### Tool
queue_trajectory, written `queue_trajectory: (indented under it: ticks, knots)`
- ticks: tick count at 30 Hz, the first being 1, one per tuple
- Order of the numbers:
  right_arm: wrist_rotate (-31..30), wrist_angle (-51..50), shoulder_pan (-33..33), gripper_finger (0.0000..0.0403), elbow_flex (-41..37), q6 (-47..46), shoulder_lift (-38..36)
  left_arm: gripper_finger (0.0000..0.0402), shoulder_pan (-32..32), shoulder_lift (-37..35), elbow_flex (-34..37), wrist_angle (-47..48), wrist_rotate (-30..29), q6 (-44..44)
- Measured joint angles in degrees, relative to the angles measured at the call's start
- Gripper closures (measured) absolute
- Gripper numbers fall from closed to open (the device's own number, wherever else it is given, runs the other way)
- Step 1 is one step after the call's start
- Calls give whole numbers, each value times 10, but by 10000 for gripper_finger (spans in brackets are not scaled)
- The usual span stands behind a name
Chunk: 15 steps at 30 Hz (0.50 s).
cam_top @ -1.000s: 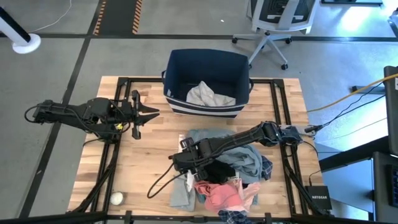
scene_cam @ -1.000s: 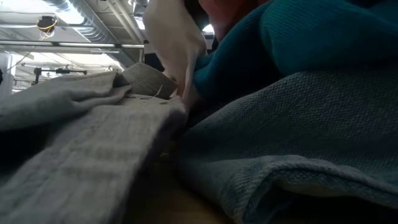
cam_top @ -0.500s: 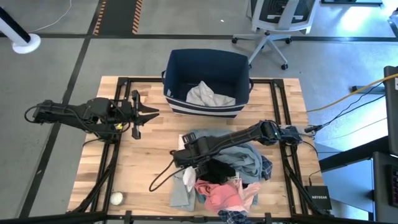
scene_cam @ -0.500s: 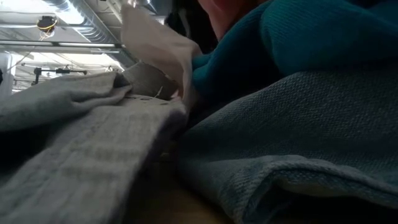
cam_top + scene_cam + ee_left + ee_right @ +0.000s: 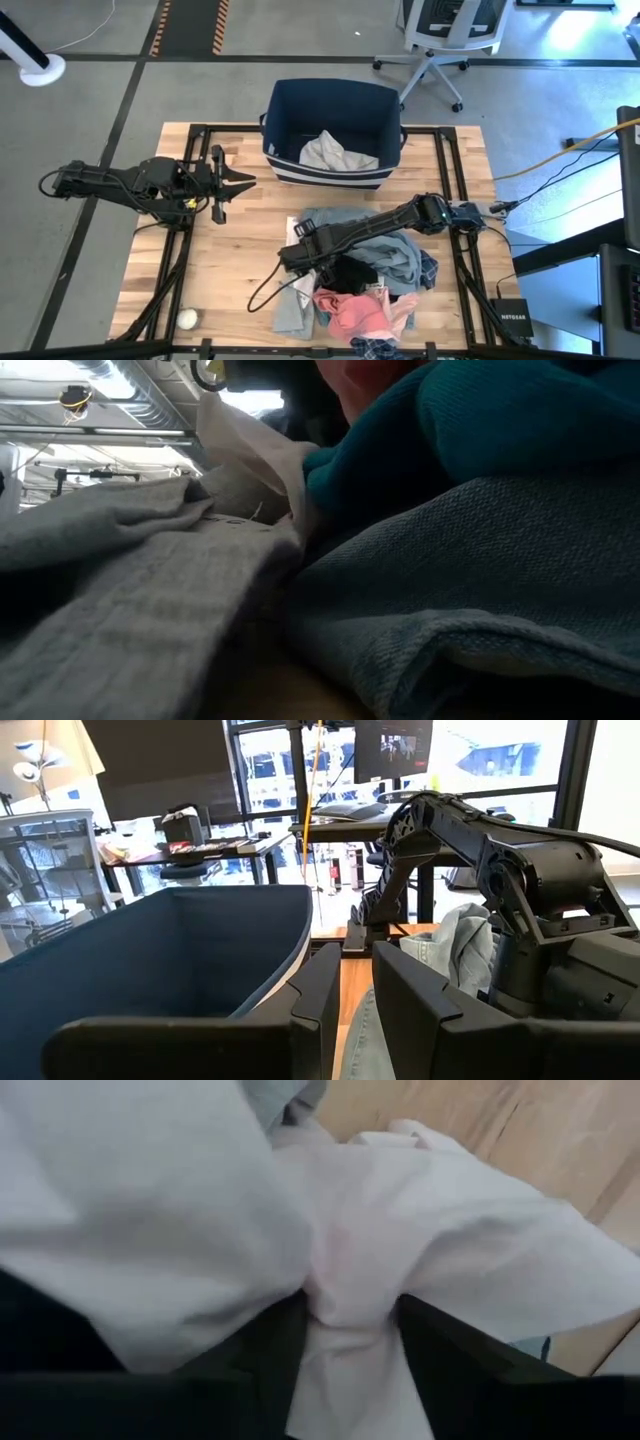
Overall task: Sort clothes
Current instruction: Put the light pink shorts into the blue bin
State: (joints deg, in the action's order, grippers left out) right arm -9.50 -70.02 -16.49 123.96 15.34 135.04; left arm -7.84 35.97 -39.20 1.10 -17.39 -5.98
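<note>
Clothes [image 5: 365, 275] lie heaped on the wooden table [image 5: 240, 250], on the side of the navy fabric bin [image 5: 333, 130] nearer the camera's bottom edge, well apart from the bin itself. The table is the largest thing in view, and the bin stands at its far edge with one white garment [image 5: 335, 152] already inside. In the heap, a grey-blue denim-like piece [image 5: 395, 250] lies closest to the bin, a black piece [image 5: 350, 275] sits just beyond it, a pink piece [image 5: 355, 312] lies farther from the bin, and a light grey piece [image 5: 290, 312] spreads at the heap's edge farthest from the bin on the left arm's side. From table height, the grey cloth [image 5: 120, 580] and a teal garment [image 5: 480, 430] fill most of the frame.

The right gripper [image 5: 297, 262] reaches across the heap from the bin's right-hand side, and the right wrist view shows its fingers [image 5: 270, 1345] pinched onto a fold of white cloth [image 5: 350, 1280], which bunches between them. The left gripper [image 5: 240, 182] waits beside the bin's left front corner, off the heap, with its jaws standing apart and nothing between them.

A small white ball [image 5: 188, 319] rests near the table corner farthest from the bin.
</note>
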Motion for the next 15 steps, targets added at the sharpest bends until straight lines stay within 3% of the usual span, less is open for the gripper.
queue_trajectory:
  ticks: [7, 15]
  knots:
    - [-20, -5, -1, 383, 0, 28, -1, 343, 0, 0, 0, 0, 0, 0]
    - [-90, -54, -18, 372, 51, 46, -7, 343, 0, 0, 0, 0, 0, -2]
